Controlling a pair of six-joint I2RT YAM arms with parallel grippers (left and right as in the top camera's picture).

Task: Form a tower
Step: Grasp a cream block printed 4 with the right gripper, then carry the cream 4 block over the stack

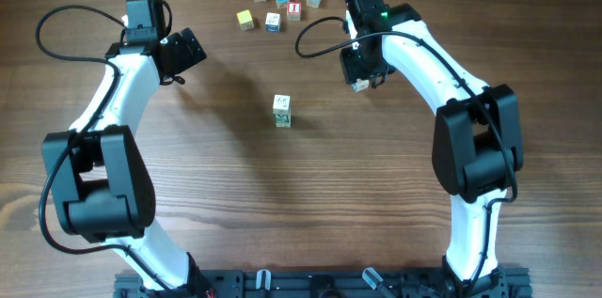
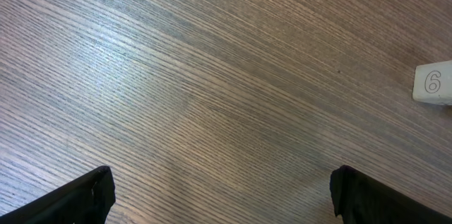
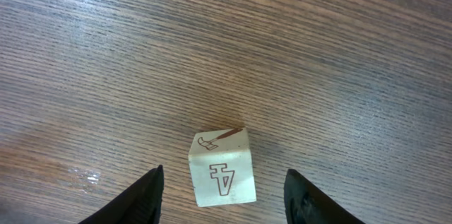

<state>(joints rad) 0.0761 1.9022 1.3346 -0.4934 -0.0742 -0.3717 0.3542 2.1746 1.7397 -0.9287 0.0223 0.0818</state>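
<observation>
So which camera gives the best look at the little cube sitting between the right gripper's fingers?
Right wrist view: the cube sits close up, its brown axe drawing and printed character clear. Overhead, it's only a small pale speck partly hidden under the right gripper. The left wrist view doesn't show it.

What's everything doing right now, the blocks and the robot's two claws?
tower: standing upright, alone in the middle of the table.
right gripper: open, fingers either side of a cube, gaps showing.
cube: sitting on the table, not gripped.
left gripper: open wide, empty.
loose cubes: lying separately, unstacked, far side.
</observation>
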